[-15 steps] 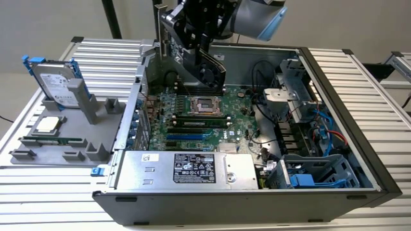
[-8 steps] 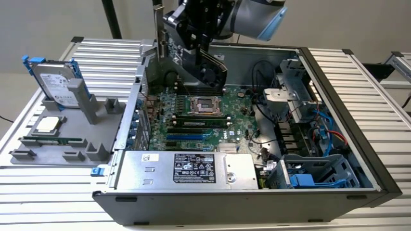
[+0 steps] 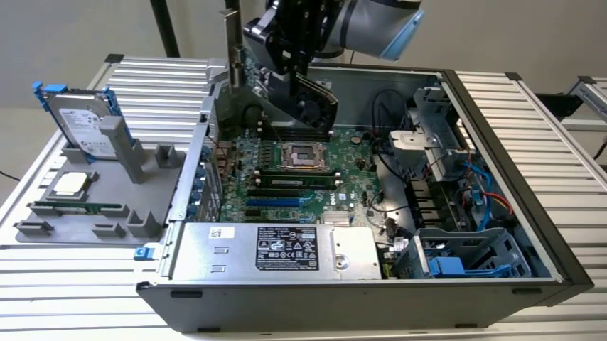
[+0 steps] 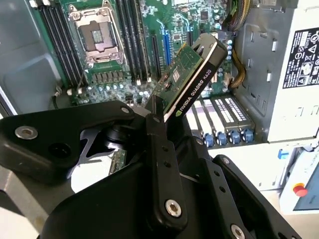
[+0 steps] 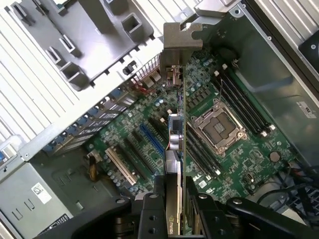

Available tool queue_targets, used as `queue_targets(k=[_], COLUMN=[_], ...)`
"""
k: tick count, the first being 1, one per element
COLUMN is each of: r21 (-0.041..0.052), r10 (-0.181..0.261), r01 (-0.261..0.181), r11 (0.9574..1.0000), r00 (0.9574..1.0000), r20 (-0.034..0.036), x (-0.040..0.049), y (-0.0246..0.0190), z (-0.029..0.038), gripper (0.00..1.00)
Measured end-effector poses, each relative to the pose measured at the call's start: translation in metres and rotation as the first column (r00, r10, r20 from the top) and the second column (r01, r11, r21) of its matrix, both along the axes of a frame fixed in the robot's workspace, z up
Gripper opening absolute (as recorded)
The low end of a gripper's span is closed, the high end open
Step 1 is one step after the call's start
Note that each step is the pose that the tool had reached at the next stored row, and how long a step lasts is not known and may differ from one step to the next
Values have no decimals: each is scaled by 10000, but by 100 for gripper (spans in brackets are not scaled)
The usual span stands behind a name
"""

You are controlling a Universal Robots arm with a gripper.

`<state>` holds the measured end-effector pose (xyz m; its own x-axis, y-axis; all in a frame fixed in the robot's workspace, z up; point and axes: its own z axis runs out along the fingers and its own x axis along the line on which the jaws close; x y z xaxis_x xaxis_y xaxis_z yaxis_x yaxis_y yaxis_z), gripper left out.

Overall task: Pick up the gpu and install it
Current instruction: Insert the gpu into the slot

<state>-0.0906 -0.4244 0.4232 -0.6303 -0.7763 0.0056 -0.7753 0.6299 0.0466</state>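
1. Hovering over the open computer case (image 3: 559, 234) in the exterior view, the hand (image 3: 301, 89) is carrying the graphics card (image 3: 256, 78) above the green motherboard (image 3: 284, 177), with the card's silver bracket (image 3: 230, 42) pointing up near the case's rear wall. The hard drive (image 3: 81, 124) and the memory stick (image 3: 81, 208) are sitting on the gray stand (image 3: 38, 238) on the table (image 3: 124, 78), well apart from the work. The grip itself is showing here.

2. In the second wrist view, the hand (image 4: 159, 112) is clenching one end of the graphics card (image 4: 192, 74), green face on one side and black cooler on the other. The card is hanging tilted over the blue slot (image 4: 166, 47) and not touching it, as far as I can judge. The power supply (image 4: 294, 64) is being cut off at the frame's edge.

3. In the first wrist view, the graphics card (image 5: 175, 149) is showing edge-on, running from the hand (image 5: 174, 199) out to its bracket (image 5: 182, 37), beside the processor socket (image 5: 219, 124).

4. By my reading, the pick-up is done and the install is under way. Seating calls for leveling the card, lining its lower edge with a slot, and bringing the bracket to the rear opening. The card's connector edge is hiding from every view, so which slot it is aiming at is hard to tell.
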Motion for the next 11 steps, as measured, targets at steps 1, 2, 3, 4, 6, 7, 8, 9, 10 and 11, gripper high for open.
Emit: queue_targets(k=[1, 2, 3, 4, 6, 7, 8, 9, 10, 11], r21=[1, 0, 0, -1, 0, 0, 0, 0, 0, 0], r10=[92, 192, 296, 389, 592, 708, 808, 912, 1014, 1113], r01=[-92, -192, -296, -389, -592, -708, -808, -912, -1014, -1113], r11=[10000, 9998, 9996, 9992, 9982, 9975, 9967, 9958, 9948, 9938], r00=[10000, 9998, 9996, 9992, 9982, 9975, 9967, 9958, 9948, 9938], r20=[0, 0, 0, 0, 0, 0, 0, 0, 0, 0], x=[0, 0, 0, 0, 0, 0, 0, 0, 0, 0], y=[0, 0, 0, 0, 0, 0, 0, 0, 0, 0], z=[0, 0, 0, 0, 0, 0, 0, 0, 0, 0], gripper=[0, 0, 0, 0, 0, 0, 0, 0, 0, 0])
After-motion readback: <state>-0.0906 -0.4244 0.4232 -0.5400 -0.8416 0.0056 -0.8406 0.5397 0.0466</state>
